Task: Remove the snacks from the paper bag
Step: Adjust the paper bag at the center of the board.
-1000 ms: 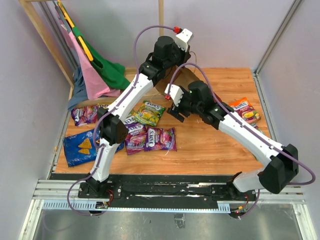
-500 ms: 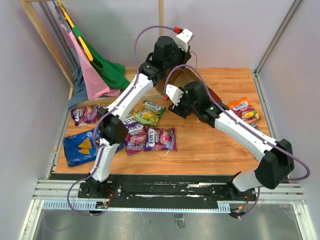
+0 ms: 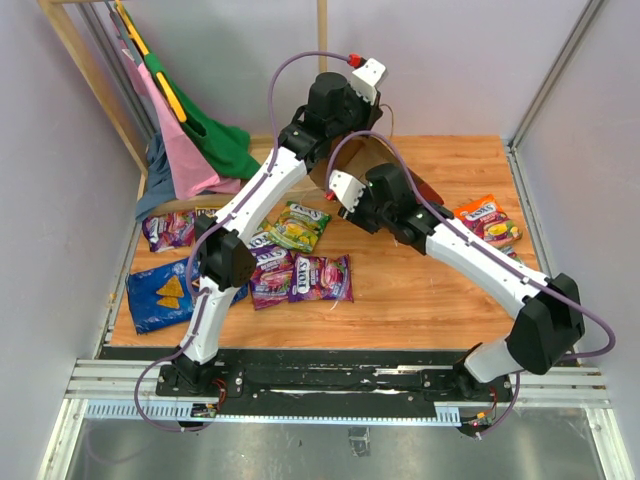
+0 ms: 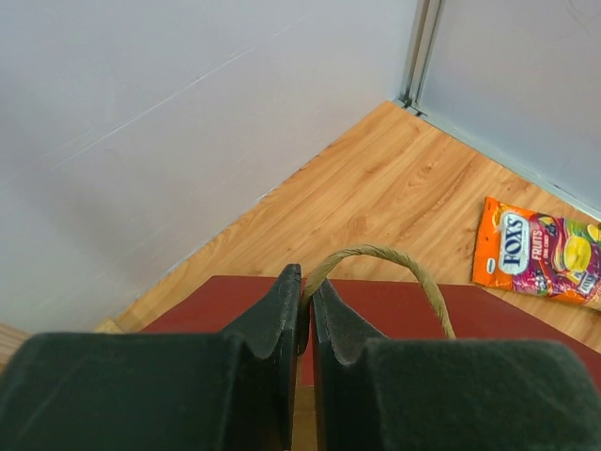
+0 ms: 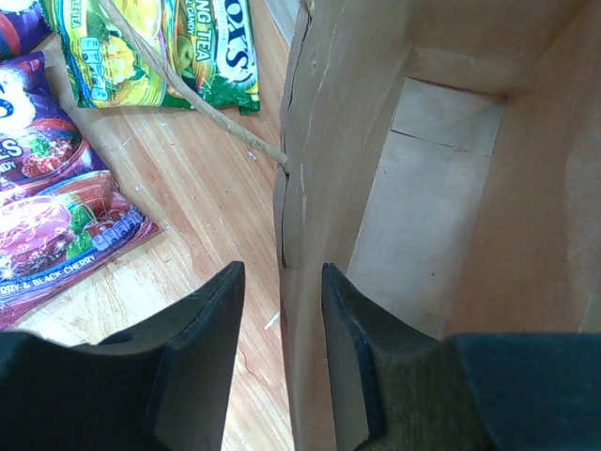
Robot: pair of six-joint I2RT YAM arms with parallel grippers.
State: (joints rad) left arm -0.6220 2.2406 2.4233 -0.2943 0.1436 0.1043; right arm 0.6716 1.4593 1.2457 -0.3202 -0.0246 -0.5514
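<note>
Top external view: the paper bag (image 3: 372, 158) stands at the far middle of the table (image 3: 420, 300), largely covered by both arms, with its opening facing the near side. The snacks lie outside it on the wood: a blue chip bag (image 3: 160, 292) at the near left edge, purple packets (image 3: 320, 277) and a yellow-green packet (image 3: 297, 225) left of the bag, and an orange packet (image 3: 488, 220) to its right. Pink and green garments (image 3: 195, 145) hang at the far left corner. Left wrist view: the left gripper (image 4: 306, 287) has its jaws pinched together on the bag's string handle (image 4: 376, 252), above the dark red outer wall. Right wrist view: the right gripper (image 5: 279, 272) is partly open and straddles the bag's left side wall at the mouth, one finger outside with a visible gap to the paper, the other inside against the brown interior. No packet can be seen inside the part of the bag that shows.
</note>
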